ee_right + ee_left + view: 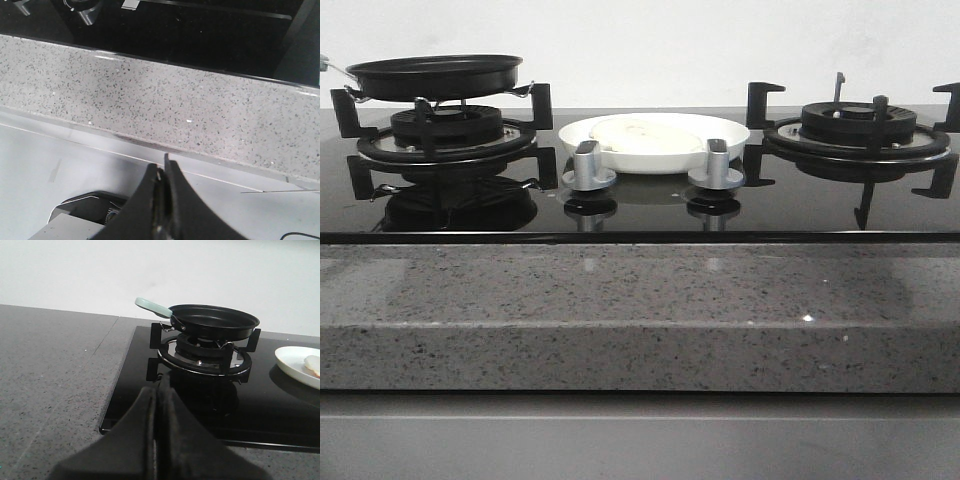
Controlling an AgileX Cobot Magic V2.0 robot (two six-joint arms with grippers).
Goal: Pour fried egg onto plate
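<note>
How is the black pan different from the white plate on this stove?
The frying pan is black and sits raised on the left burner; the plate is glossy white and rests low on the glass between the burners. The pan looks empty, while the plate holds the fried egg. Both are round and shallow.

Right gripper (161,175) jaws pressed together, empty, over pale grey front panel (75,155), speckled granite desk (175,115) edge beyond, glossy black cooktop (200,35) behind
</note>
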